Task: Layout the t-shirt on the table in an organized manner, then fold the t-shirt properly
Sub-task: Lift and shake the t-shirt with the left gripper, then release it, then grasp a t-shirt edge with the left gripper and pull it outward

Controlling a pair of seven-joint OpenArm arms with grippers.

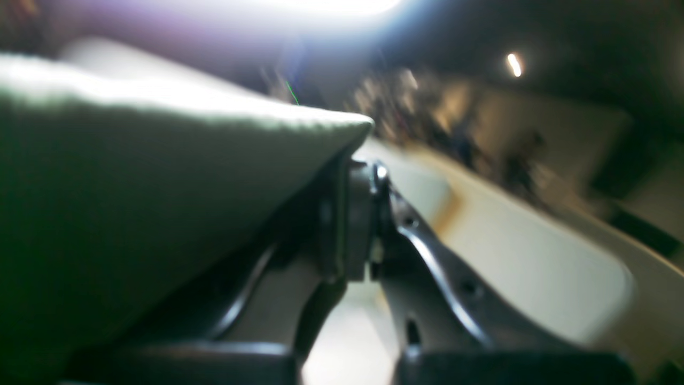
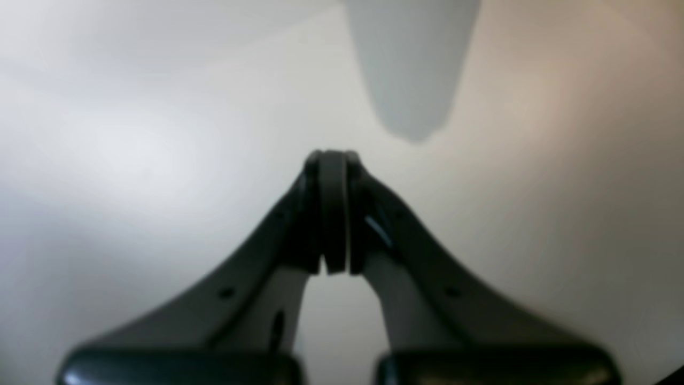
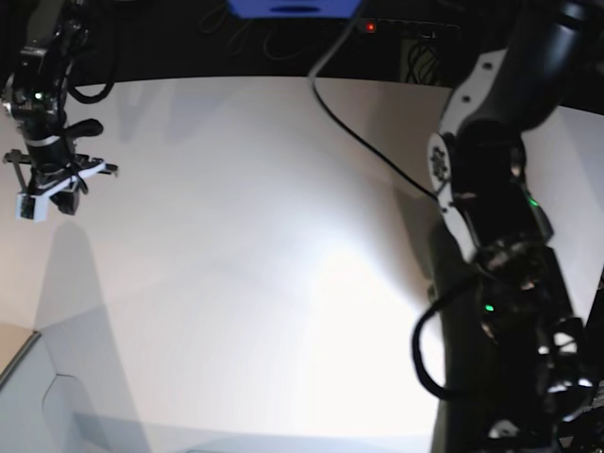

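Observation:
In the left wrist view my left gripper [image 1: 359,214] is shut on a corner of the olive-green t-shirt [image 1: 133,187], which spreads away to the left and fills that side. The white table [image 1: 534,262] lies behind to the right. In the base view the left arm [image 3: 505,245] reaches down at the table's right edge; I cannot make out its gripper or the shirt in the dark there. My right gripper [image 2: 334,176] is shut and empty above the bare table [image 2: 133,133]. In the base view it [image 3: 47,193] hangs over the table's far left [image 3: 236,236].
A black cable [image 3: 363,142] runs across the back right of the table to the left arm. A blue object [image 3: 293,8] sits beyond the back edge. The table's curved edge [image 3: 28,349] shows at the lower left.

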